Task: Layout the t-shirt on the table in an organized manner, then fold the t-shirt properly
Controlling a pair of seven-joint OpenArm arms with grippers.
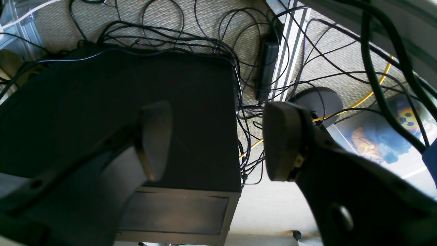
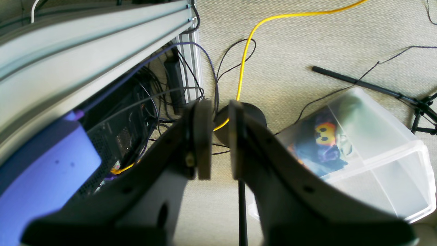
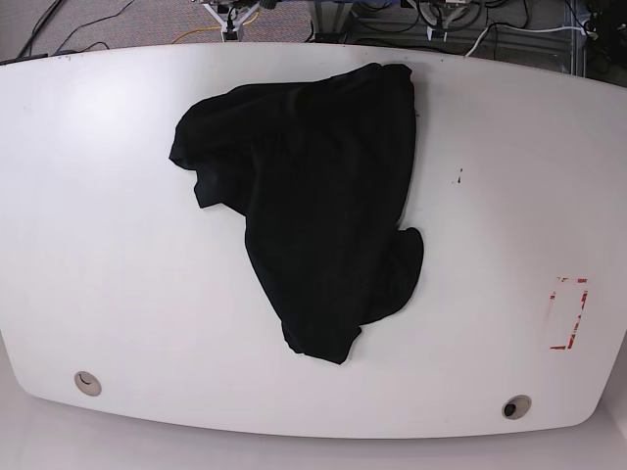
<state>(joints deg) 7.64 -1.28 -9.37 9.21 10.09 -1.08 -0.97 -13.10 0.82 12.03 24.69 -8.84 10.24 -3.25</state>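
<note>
1. Your t-shirt (image 3: 313, 215) lies crumpled on the table (image 3: 98, 245), a little toward the far edge; it is black side up, with no print showing, and neither claw touches it.
2. You see no arm in the base view; both wrist cameras look down past the table at the carpeted floor.
3. Your left claw (image 1: 215, 140) stands wide and holds nothing. Below it are a black box (image 1: 119, 112) and a tangle of cables (image 1: 191, 37).
4. Your right claw (image 2: 218, 140) is narrow, with only a slim gap between the pads, and nothing sits in that gap.
5. A clear plastic bin (image 2: 368, 160) rests on the floor to the right of the right claw. Bunched cloth (image 2: 324, 147) lies inside it at one end: dark blue folds with a yellow-orange cartoon face. The rest of the bin looks bare.
6. The same bin (image 1: 382, 140) shows at the right of the left wrist view, with blue and orange cloth in it.
7. A yellow cable (image 2: 252, 34) runs across the floor to a round black base (image 2: 252, 116) behind the right claw.
8. A red tape outline (image 3: 568, 313) marks the table near its right end, well apart from the t-shirt.
</note>
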